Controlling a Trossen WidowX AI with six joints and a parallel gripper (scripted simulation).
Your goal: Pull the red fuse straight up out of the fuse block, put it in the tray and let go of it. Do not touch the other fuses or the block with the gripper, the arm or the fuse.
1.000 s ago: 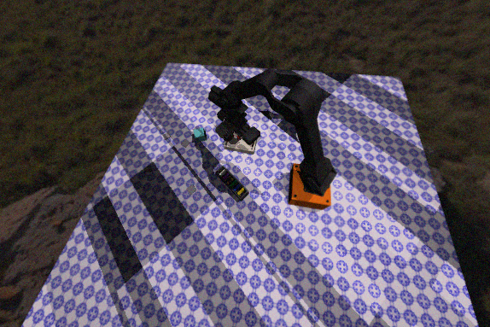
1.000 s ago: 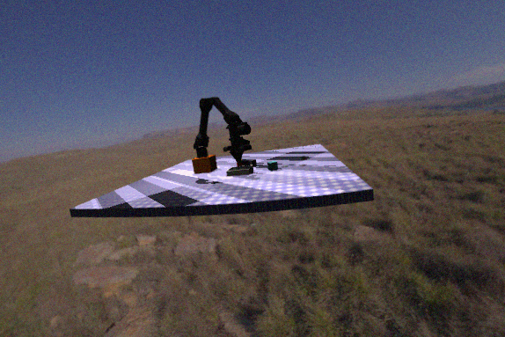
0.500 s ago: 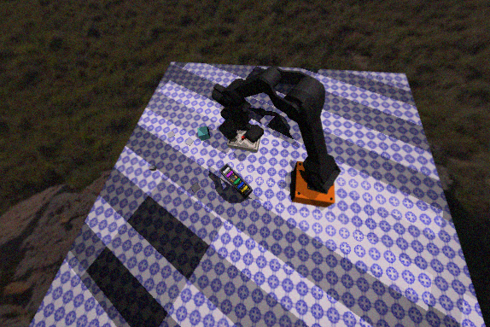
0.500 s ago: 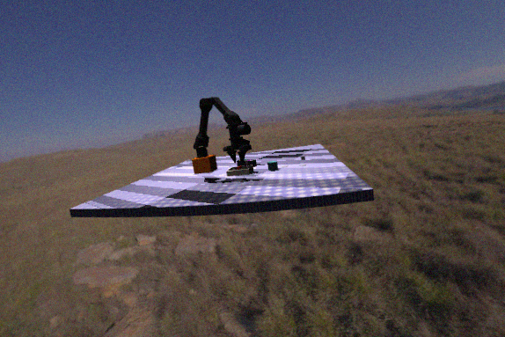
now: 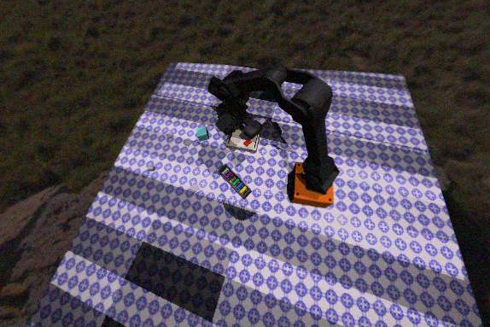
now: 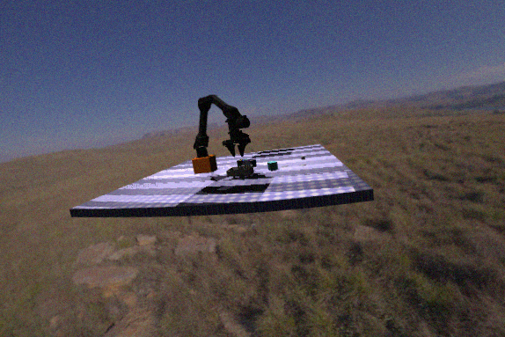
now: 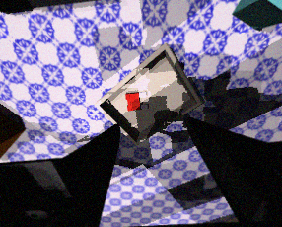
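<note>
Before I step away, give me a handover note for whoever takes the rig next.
Gripper: open, nothing between the fingers, above the tray.
Red fuse: lying in the tray.
Fuse block: on the patterned cloth beside the tray, other fuses in it.
Done: red fuse out, in the tray, released.
Left: apparently nothing but moving the arm away, clear of the block. Whether the block was touched, I cannot tell.

Wrist view's edge crops the teal block point(image 5: 202, 133) point(image 6: 272, 165) point(image 7: 260, 14).

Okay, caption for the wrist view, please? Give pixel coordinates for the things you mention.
Open gripper point(image 5: 242, 131) point(image 6: 236, 154) point(image 7: 153, 124) above the tray point(image 5: 242, 148) point(image 7: 135, 73), red fuse point(image 5: 247, 143) point(image 7: 132, 102) lying inside, clear of both fingers.
</note>
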